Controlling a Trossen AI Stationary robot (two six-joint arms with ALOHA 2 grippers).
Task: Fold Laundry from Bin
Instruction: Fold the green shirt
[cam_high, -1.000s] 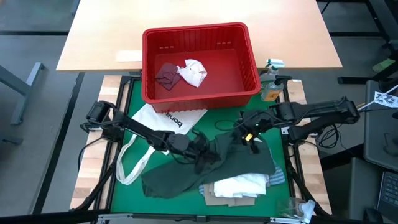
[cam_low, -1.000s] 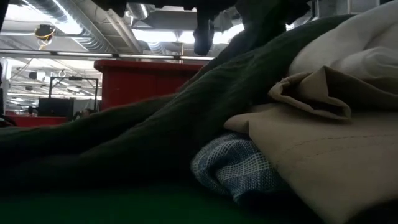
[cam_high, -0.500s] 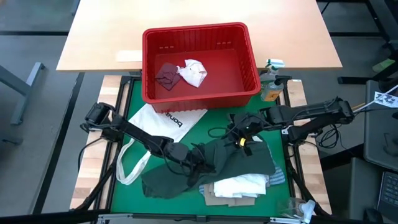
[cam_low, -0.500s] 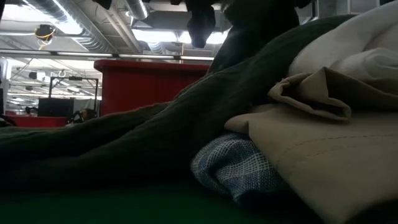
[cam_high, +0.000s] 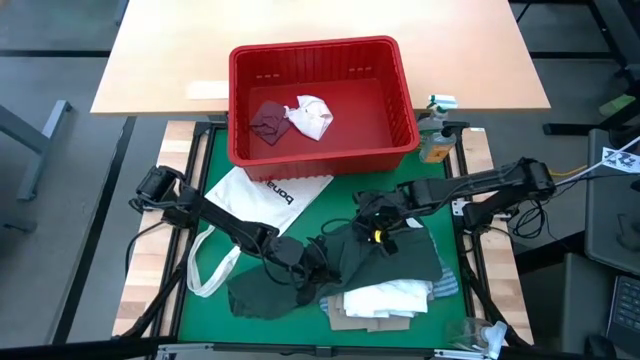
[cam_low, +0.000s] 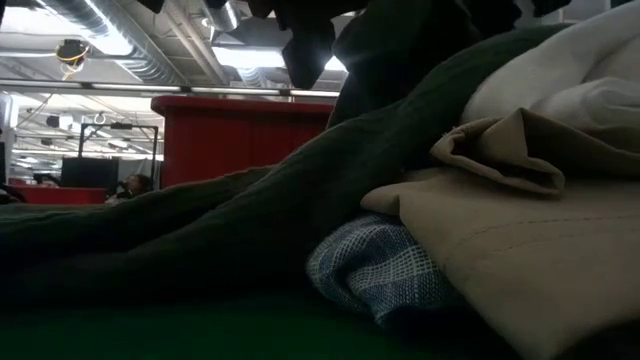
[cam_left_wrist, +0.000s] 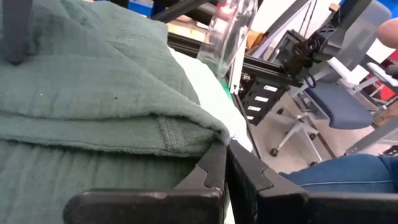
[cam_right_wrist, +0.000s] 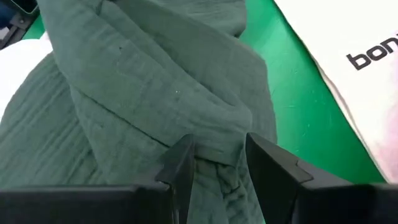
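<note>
The left (cam_high: 318, 268) gripper, with the right (cam_high: 372, 226) still part open, pinched a fold of the dark green-grey top (cam_high: 390, 262), apparently to spread it above the green mat (cam_high: 205, 310).

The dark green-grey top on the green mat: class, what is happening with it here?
Both dark arms are working the crumpled dark green-grey top on the green mat. The left gripper is shut on a folded hem; the right gripper is still part open over a bunched ridge. Beside it lies a pile with a white shirt, and the red plastic bin holds two small pieces.
</note>
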